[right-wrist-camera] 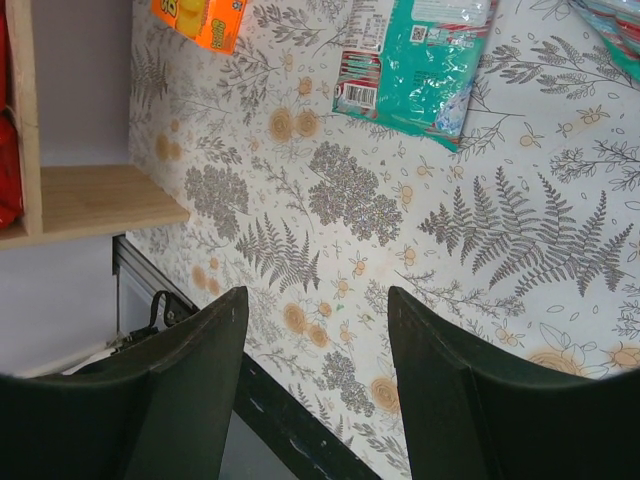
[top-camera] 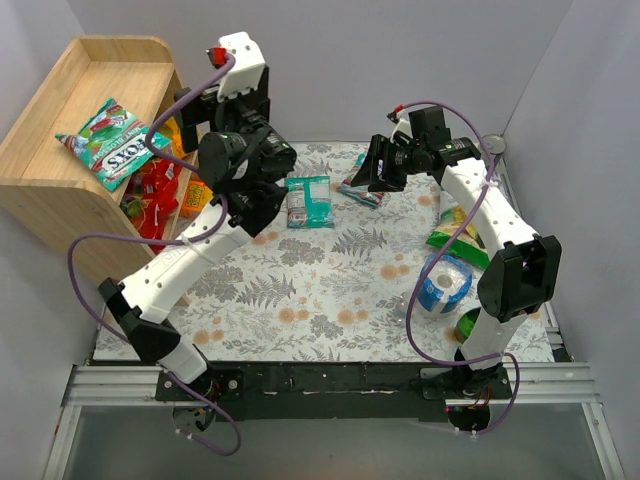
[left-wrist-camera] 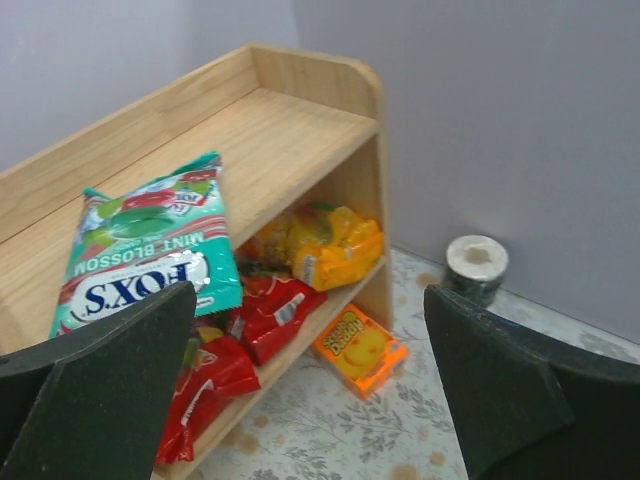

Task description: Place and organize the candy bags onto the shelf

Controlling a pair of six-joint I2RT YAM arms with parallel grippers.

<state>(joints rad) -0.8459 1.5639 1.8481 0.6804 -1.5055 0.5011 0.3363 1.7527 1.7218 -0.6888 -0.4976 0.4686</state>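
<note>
Teal plastic is catching the light on the fern-print mat (top-camera: 330, 280), where one mint candy bag (top-camera: 308, 201) is lying flat between the two arms. In the overhead view its long axis is running roughly away from the arm bases. The right gripper (right-wrist-camera: 318, 295) is hovering over the mat with its fingers spread apart and nothing between them. In its wrist view the bag is sitting ahead of the fingertips, a little to the right. A second, striped teal bag (top-camera: 362, 190) is lying almost under that gripper. The left gripper (left-wrist-camera: 310, 300) is hanging beside the shelf, fingers likewise wide apart and empty. It is facing a Fox's Mint Blossom bag (left-wrist-camera: 140, 250) that is lying on the top tier. Yellow bags (left-wrist-camera: 325, 245) and red bags (left-wrist-camera: 270, 312) are crowding the lower tier, and an orange packet (left-wrist-camera: 362, 348) is lying on the mat just beside the shelf's foot. By my reading the right arm is the nearer one for both loose teal bags. Reaching the flat one is calling for a move shelfward and down, closing across its shorter side.
</note>
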